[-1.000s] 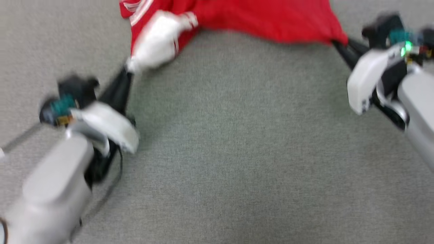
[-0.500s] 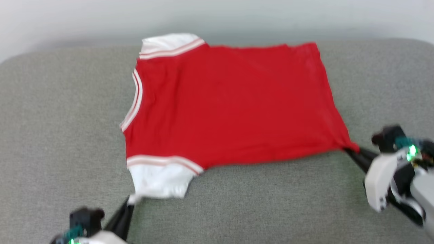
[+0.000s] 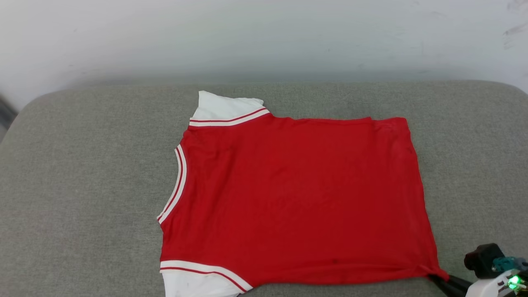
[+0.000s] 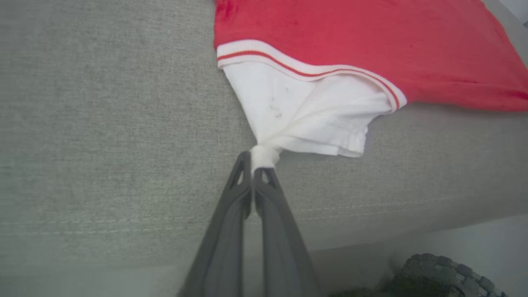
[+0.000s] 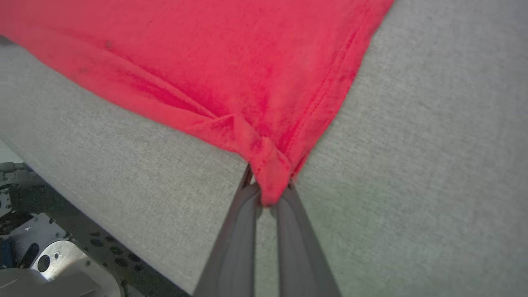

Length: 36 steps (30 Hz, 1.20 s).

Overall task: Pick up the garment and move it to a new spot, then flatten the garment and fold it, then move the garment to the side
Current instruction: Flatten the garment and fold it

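Note:
The garment [image 3: 297, 198] lies spread flat on the grey cushion, plain red side up, collar to the left, white sleeves at the far and near left. In the left wrist view my left gripper [image 4: 252, 166] is shut on the corner of the near white sleeve [image 4: 305, 111]. At the lower right of the head view, my right gripper [image 3: 438, 279] is shut on the near hem corner. The right wrist view has that red corner [image 5: 270, 173] bunched between my right gripper [image 5: 268, 194] fingers, and the cloth [image 5: 206, 49] stretches away from them.
The grey cushion [image 3: 82, 173] has a rounded far edge against a pale wall [image 3: 264, 37]. Its near edge [image 4: 371, 231] drops off just behind my left gripper. Below the cushion edge in the right wrist view is the robot's base [image 5: 45, 264].
The head camera has tilted up, so most of the garment now shows and my left gripper has slid out of that view. Both grips on the sleeve and hem corner have held.

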Tool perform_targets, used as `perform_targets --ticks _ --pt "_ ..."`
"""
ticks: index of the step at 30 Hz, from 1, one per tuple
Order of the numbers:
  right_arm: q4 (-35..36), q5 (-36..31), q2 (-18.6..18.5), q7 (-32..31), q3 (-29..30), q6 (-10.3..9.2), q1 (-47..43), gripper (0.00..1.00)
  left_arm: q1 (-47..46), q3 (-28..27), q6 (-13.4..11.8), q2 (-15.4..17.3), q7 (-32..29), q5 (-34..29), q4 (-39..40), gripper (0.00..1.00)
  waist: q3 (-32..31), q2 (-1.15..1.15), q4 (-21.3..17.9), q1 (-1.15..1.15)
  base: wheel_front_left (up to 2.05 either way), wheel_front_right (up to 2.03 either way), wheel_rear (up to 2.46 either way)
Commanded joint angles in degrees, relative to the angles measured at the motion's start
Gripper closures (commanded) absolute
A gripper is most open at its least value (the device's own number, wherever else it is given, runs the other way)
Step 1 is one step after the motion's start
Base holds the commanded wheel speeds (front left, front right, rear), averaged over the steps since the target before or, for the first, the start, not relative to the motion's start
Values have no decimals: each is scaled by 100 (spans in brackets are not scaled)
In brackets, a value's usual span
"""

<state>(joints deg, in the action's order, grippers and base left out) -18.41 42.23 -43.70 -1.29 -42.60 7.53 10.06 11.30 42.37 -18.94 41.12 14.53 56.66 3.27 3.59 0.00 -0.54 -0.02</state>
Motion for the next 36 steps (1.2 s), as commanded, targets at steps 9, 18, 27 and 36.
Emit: perform_targets --ticks 9,18,27,36 --pt "810 -528 308 -485 1403 -8 -461 100 -798 -82 96 233 -96 -462 65 100 125 0 12 2 0 0 0" --pt "1430 -953 690 -967 2174 -8 14 100 -2444 -359 450 265 -310 -880 -263 100 728 0 -149 2 0 0 0" --pt "1246 -1042 913 -1343 2344 -8 711 100 -3737 -365 925 97 -552 -1111 -1075 100 1433 0 -314 2 0 0 0" --pt "648 -1093 994 -1537 1907 -9 1374 100 -4408 -166 1406 -198 -708 -1188 -2281 100 1988 0 -351 2 0 0 0"
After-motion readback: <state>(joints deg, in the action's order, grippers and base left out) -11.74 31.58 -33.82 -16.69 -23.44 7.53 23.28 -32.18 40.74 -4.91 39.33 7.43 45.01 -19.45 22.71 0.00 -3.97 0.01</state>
